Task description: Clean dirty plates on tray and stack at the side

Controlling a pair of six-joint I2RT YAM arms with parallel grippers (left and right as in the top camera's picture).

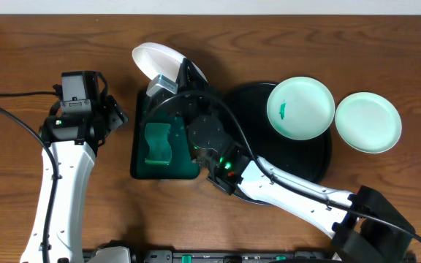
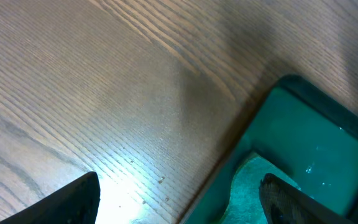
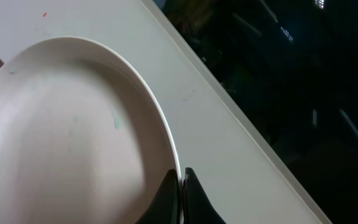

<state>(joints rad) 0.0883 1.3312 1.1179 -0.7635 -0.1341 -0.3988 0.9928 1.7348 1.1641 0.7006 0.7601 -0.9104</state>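
Observation:
My right gripper (image 1: 168, 79) is shut on the rim of a white plate (image 1: 161, 60) and holds it tilted above the far end of the green tray. In the right wrist view the plate (image 3: 73, 137) fills the left side, with the right gripper (image 3: 182, 183) pinching its edge. A pale-mint plate (image 1: 300, 108) with a green smear lies on the black tray (image 1: 316, 162). Another pale-mint plate (image 1: 368, 122) lies on the table just right of the tray. My left gripper (image 1: 121, 119) is open and empty; in its wrist view the left gripper (image 2: 179, 205) straddles the green tray's edge.
A dark green rectangular tray (image 1: 139, 166) sits left of the black tray and holds a green sponge (image 1: 157, 142). The sponge (image 2: 247, 193) and green tray (image 2: 319, 140) also show in the left wrist view. The right arm crosses over the black tray's front.

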